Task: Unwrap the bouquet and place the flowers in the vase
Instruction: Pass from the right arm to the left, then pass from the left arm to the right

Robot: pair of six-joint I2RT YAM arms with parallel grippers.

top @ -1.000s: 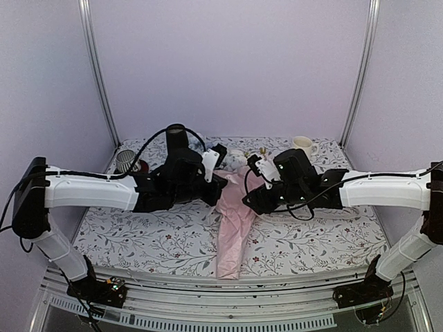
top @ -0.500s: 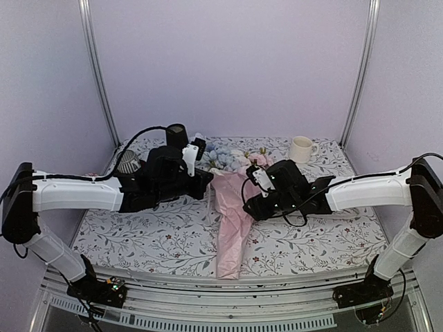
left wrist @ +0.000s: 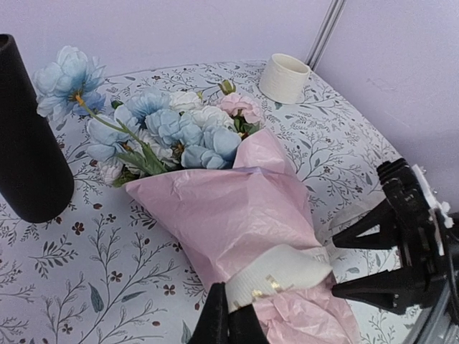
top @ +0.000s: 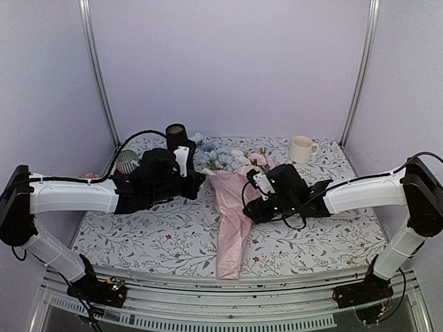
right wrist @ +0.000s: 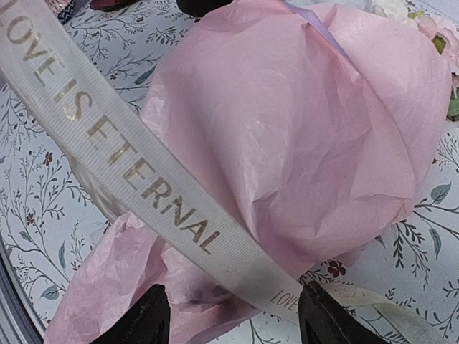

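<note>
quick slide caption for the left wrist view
The left jaws shut on the cream ribbon of the pink-wrapped bouquet, black vase left, cream mug behind

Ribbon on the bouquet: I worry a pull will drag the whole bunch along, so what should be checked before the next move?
1. Left gripper shut on the ribbon: ok.
2. Right gripper open, ribbon crossing between its fingers, ungripped: ok.
3. Ribbon off the bouquet: not ok, it bands the paper cone.
4. Knot undone: cannot tell.
5. Bouquet held down against the pull: not ok, neither gripper grips the paper.
6. Vase upright: ok.
</note>
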